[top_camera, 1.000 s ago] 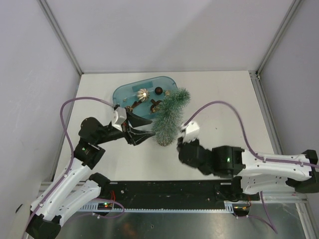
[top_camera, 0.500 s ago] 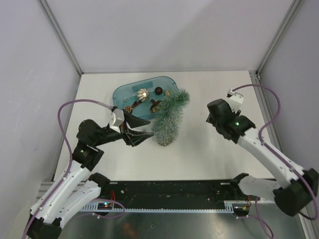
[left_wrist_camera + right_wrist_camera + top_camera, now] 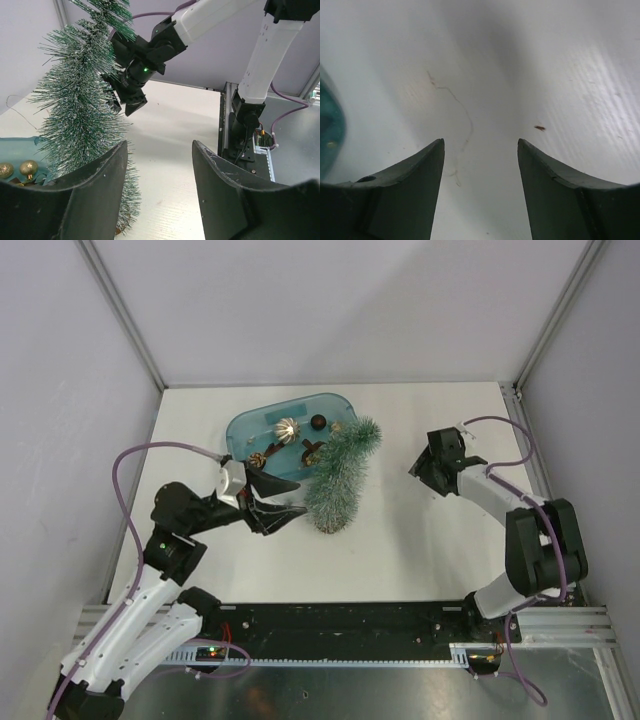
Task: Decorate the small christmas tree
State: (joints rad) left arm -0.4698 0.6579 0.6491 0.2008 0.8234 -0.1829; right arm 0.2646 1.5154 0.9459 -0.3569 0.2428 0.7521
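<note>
The small christmas tree (image 3: 338, 478) stands on the white table (image 3: 420, 560) just left of centre. Its base is nearest the arms, and in the overhead view its frosted tip tilts toward 1 o'clock, over the right end of the translucent blue tub (image 3: 262, 420). The tub sits at 11 o'clock from the tree and holds a silver ornament (image 3: 287, 427), a dark ball (image 3: 318, 422) and small gold balls (image 3: 258, 458). The left gripper (image 3: 159, 145) is at the tree's 9 o'clock, just beside the needles and pointing at them. Its jaws are spread fairly wide with nothing between them, and I cannot tell whether the near finger brushes the bristles. The right gripper (image 3: 480, 142) is at the tree's 3 o'clock, well apart from it. It points down at bare table with its jaws wide and empty. Its wrist view shows a thin stray thread (image 3: 462, 107) and a tiny brown speck (image 3: 540, 128) on the table surface, with the tub's edge at 9 o'clock.
</note>
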